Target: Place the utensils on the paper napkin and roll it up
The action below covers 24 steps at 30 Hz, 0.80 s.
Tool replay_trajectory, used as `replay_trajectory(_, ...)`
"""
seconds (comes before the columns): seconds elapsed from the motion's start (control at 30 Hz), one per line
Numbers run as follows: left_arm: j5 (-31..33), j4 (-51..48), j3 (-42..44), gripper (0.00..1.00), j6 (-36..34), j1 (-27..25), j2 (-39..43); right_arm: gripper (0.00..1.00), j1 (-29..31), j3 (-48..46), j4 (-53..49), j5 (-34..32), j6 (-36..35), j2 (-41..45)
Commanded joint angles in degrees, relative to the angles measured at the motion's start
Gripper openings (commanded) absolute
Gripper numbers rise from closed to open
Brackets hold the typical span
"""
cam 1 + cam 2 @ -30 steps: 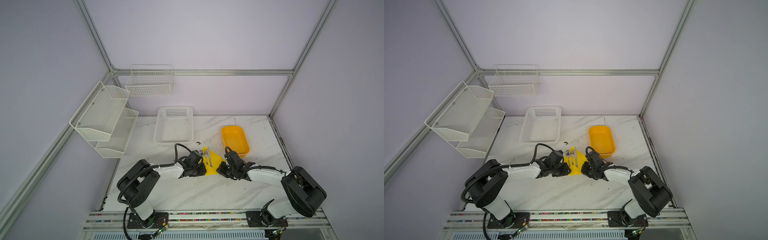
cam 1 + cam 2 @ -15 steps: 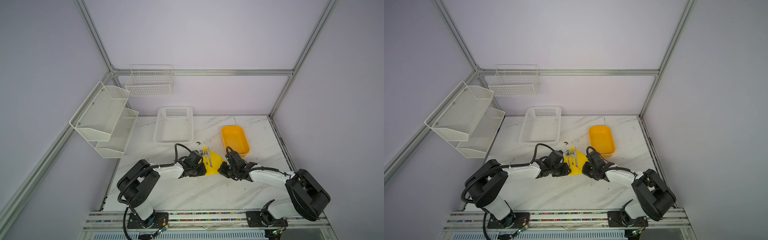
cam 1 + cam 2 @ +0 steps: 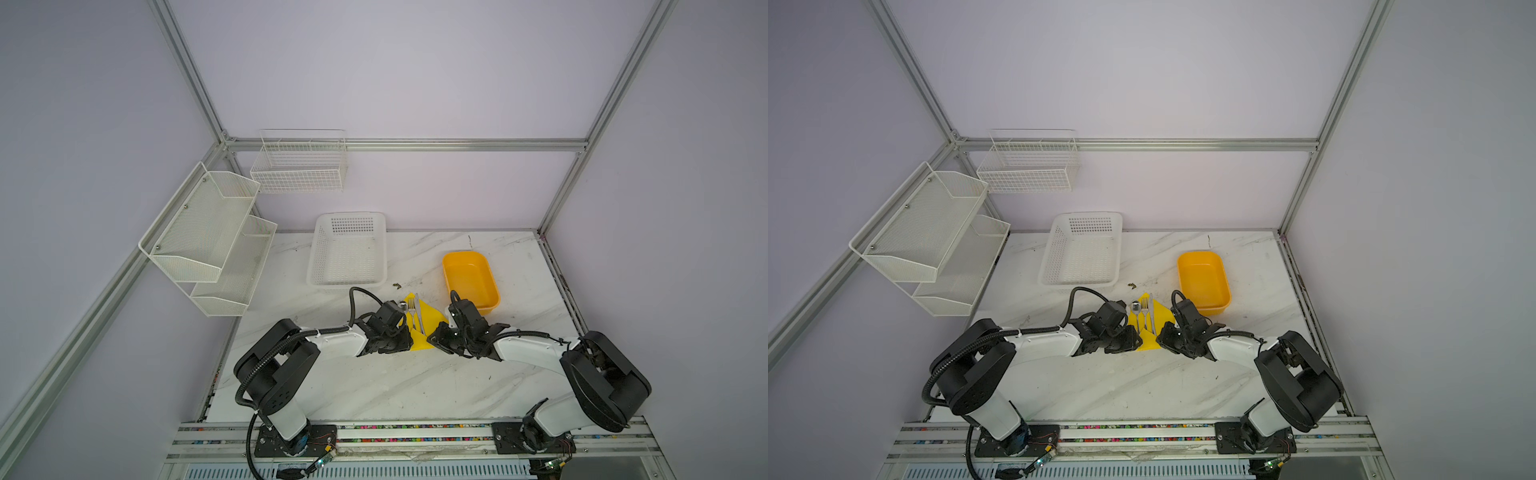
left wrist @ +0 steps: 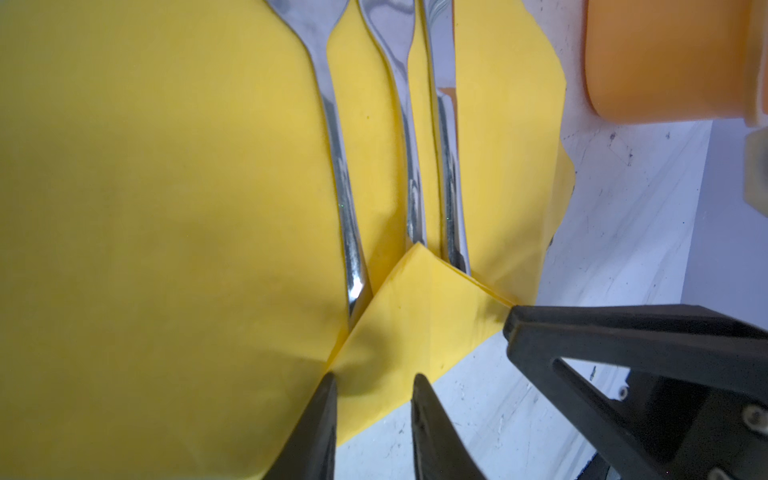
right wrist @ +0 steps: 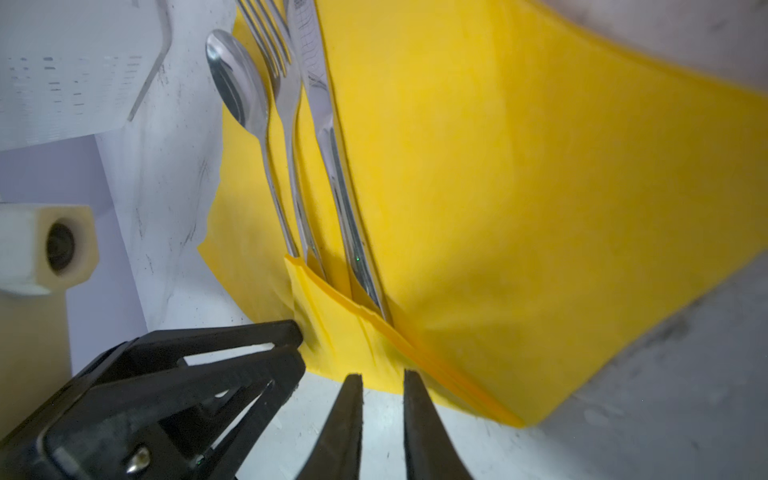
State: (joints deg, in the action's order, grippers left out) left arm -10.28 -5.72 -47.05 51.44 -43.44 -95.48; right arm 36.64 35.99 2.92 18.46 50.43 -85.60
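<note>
Between the left end effector [image 3: 409,340] and the right end effector [image 3: 433,338], both low over the counter [image 3: 395,386], lies the paper napkin [image 3: 432,318]. The utensils [image 3: 417,318] lie on it side by side, running away from both sets of fingertips. Both top views give this layout, with an orange tub [image 3: 469,278] just beyond the right end effector and a white basket [image 3: 349,253] farther off beyond the left one. They are too small to show how the jaws stand.

The left wrist view shows the left end effector [image 4: 374,376] with its jaws a little apart. Its tips are at the edge of a folded corner [image 4: 424,324] that covers the handle ends, and the handles and only the lower parts of the heads and blade show in this view. The right wrist view shows the right end effector [image 5: 381,374] also slightly apart, with bare counter in the gap and its tips at the same fold. This view shows more of the heads. The spoon [image 5: 237,91] is on the left end effector's side, the fork [image 5: 282,83] is in the middle and the knife [image 5: 316,91] is on the right end effector's side. Whether either end effector pinches the paper I cannot tell.
</note>
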Motion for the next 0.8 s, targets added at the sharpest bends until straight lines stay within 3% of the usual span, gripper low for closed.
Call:
replay_trajectory(0.0,-0.58,-1.35,-3.89,0.32,0.24,0.32,1.85,0.22,-0.17,-1.0,-2.34,-2.02,-0.69,-1.08)
replay_trajectory(0.47,2.31,-2.8,-0.63,0.37,1.48,0.11,8.63,0.2,-0.17,-0.4,-2.78,-1.41,-1.81,-3.87)
replay_trajectory(0.6,-1.12,0.27,0.25,0.36,1.55,0.02,8.14,0.2,-0.17,-0.26,-2.92,-1.47,-1.81,-3.69)
replay_trajectory(0.77,-0.71,-2.28,-0.24,0.34,2.47,-0.06,5.2,0.2,-0.16,0.21,-3.22,-1.41,-1.87,-3.96)
